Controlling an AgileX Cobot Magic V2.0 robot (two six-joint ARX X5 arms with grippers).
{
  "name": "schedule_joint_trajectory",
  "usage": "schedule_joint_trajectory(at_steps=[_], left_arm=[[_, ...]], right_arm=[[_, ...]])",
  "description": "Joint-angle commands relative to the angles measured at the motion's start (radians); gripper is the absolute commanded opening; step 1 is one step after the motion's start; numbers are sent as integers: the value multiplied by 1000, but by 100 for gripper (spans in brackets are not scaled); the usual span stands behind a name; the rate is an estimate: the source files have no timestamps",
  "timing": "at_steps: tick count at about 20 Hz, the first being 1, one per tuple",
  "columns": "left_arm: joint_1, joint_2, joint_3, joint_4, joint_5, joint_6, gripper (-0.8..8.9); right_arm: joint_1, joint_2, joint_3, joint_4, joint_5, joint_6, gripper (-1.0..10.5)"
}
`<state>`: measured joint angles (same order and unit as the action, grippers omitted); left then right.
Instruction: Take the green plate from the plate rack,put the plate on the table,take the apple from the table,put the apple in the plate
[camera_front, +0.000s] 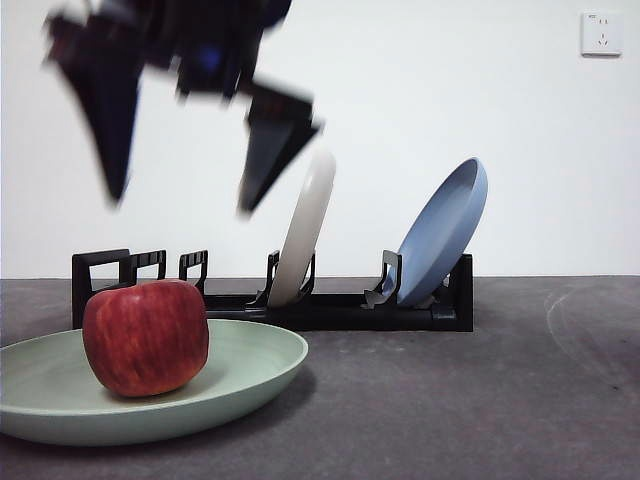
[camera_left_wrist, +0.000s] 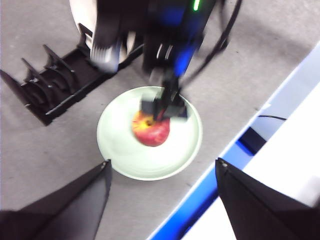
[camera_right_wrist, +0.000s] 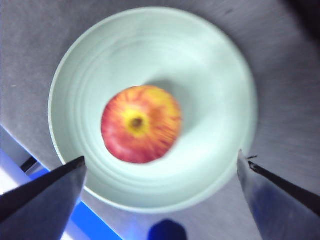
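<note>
**Apple sits in the green plate**

I see the apple (camera_front: 145, 336) resting in the green plate (camera_front: 255, 365) on the counter (camera_front: 480, 400). My right hand (camera_front: 180, 195) hangs above the apple, spread wide, holding nothing. My left hand (camera_left_wrist: 162, 172) is wide too, off beside the plate. The plate rack (camera_front: 330, 308) stands behind the plate.

This looks like a robotics lab or test bench rather than a home kitchen; the table (camera_front: 500, 400) is a bare dark grey matte surface with faint scuffs, set against a plain white wall (camera_front: 480, 100) that carries a white power socket (camera_front: 600, 33); in the left wrist view a blue strip (camera_left_wrist: 200, 192) edges the table, with a white surface beyond it and black cables (camera_left_wrist: 225, 30) trailing off the arm; the tableware is staged, with no food preparation around it.
</note>
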<state>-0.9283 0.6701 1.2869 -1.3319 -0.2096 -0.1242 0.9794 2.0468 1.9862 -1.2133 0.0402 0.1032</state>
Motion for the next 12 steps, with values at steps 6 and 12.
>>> schedule_joint_trajectory(at_steps=[6, 12], left_arm=[[0, -3, -3, 9, -168, -10, 345], [0, -3, -3, 28, -164, -10, 345]], right_arm=[[-44, -185, 103, -165, 49, -52, 504], [-52, -386, 92, -166, 50, -41, 504]])
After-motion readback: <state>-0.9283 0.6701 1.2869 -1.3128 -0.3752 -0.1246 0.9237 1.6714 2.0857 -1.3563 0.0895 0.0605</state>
